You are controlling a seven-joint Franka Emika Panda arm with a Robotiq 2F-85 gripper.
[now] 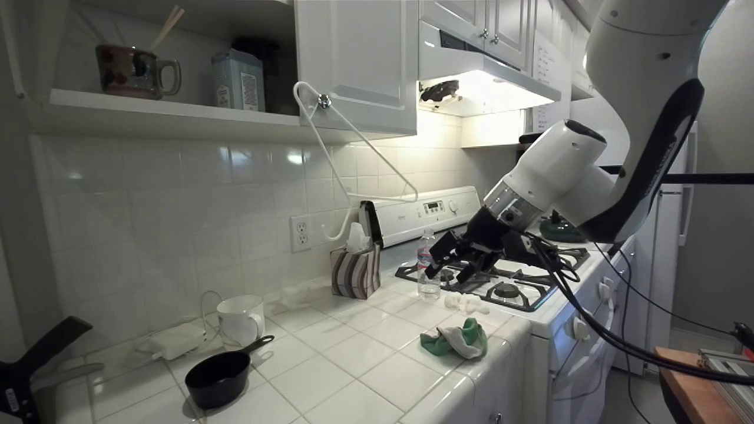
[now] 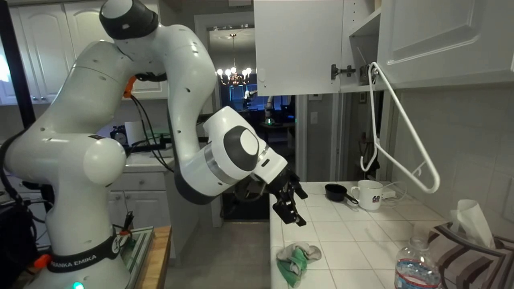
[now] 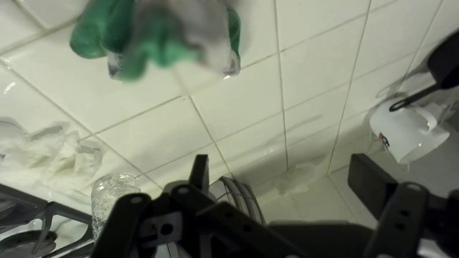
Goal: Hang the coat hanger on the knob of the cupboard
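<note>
White hanger (image 2: 410,125) hangs because the knob (image 1: 324,101) catches its end; our gripper (image 2: 302,208) gapes empty near the counter's front edge (image 2: 276,228).

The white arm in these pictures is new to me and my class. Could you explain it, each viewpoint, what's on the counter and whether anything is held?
It is a robot arm ending in a black gripper with two fingers. Two pictures come from cameras standing apart from it; the third comes from a camera on its wrist, so the fingers show along the bottom. On the tiled counter are a black pan, a white mug, a green and grey cloth, a striped tissue box and a plastic bottle. The gripper is open, holding nothing. A white coat hanger hangs from the cupboard knob by one corner.
</note>
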